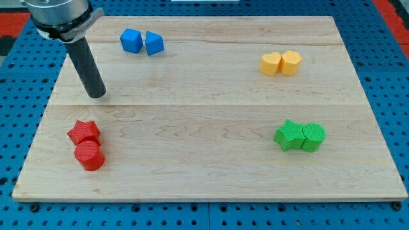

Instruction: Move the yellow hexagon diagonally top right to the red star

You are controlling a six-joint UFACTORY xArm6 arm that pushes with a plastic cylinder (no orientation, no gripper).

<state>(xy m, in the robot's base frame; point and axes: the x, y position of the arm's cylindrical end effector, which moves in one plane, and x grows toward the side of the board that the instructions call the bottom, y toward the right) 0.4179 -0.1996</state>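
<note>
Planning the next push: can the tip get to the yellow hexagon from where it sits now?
Probably yes. My tip sits at the view's left, above the red star. The yellow hexagon is far right, and the yellow heart sits between them.

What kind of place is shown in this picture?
Probably a robotics lab bench: a wooden board lies on a blue perforated base, my tip rests on it, and small blocks sit in pairs, such as the red star.
</note>
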